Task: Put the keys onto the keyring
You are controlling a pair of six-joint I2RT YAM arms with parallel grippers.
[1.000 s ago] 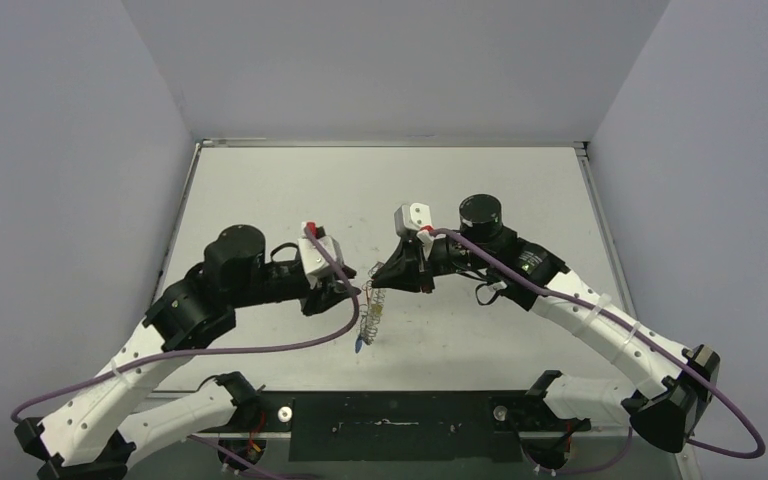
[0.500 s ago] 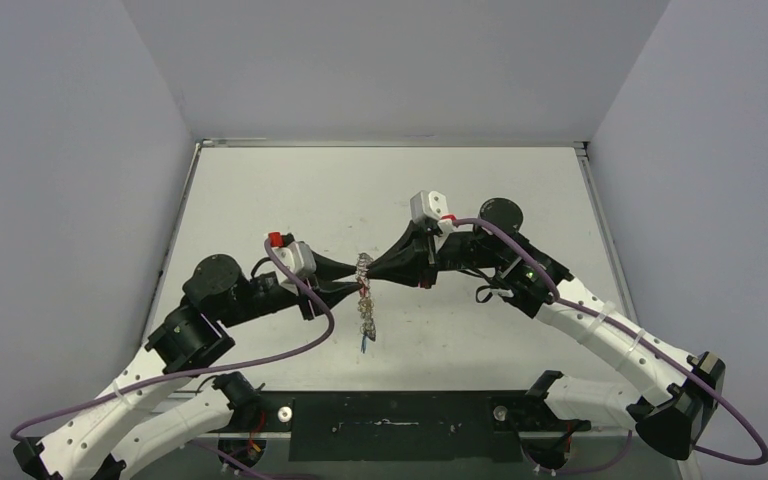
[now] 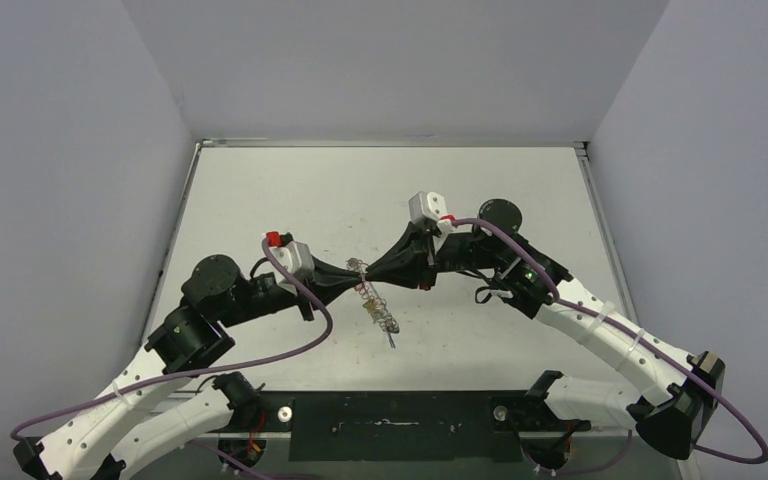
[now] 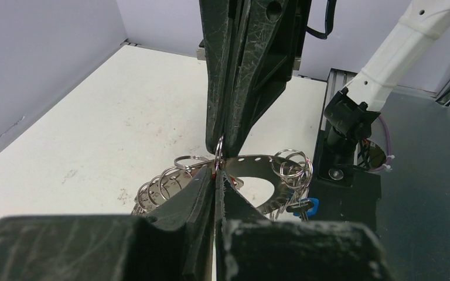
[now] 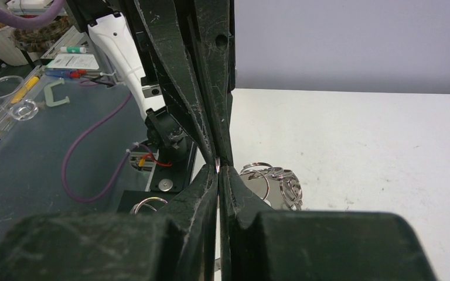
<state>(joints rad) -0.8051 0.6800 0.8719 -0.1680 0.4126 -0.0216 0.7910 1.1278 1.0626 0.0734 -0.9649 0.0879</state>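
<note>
Left arm comes up from the near-left base, elbow bent out left, forearm level and pointing right. Right arm mirrors it from the near-right base, forearm pointing left. The left gripper (image 3: 351, 272) and right gripper (image 3: 373, 273) meet tip to tip over the middle of the white table (image 3: 260, 190). Left fingers are pressed together with no gap, and right fingers are likewise pressed together. Both pinch the same spot on the rim of the keyring (image 3: 370, 297), at or right by one small wire loop (image 4: 218, 146) that sticks up between the two sets of tips in the left wrist view. Exact split of loop versus plate inside each pinch can't be told. The keyring is a flat grey metal plate with a wide central hole and small punched holes along its edge, fringed with many thin silver wire loops (image 4: 173, 175). It is off the table surface, hanging from the pinch point and slanting down toward the near right in the top view. The blue-tagged key (image 3: 391, 338) dangles at the low end of the ring, well away from both sets of fingers. Its blue tag (image 4: 306, 205) shows at the ring's far edge in the left wrist view, under a cluster of loops. A red-tagged key can't be made out clearly.
</note>
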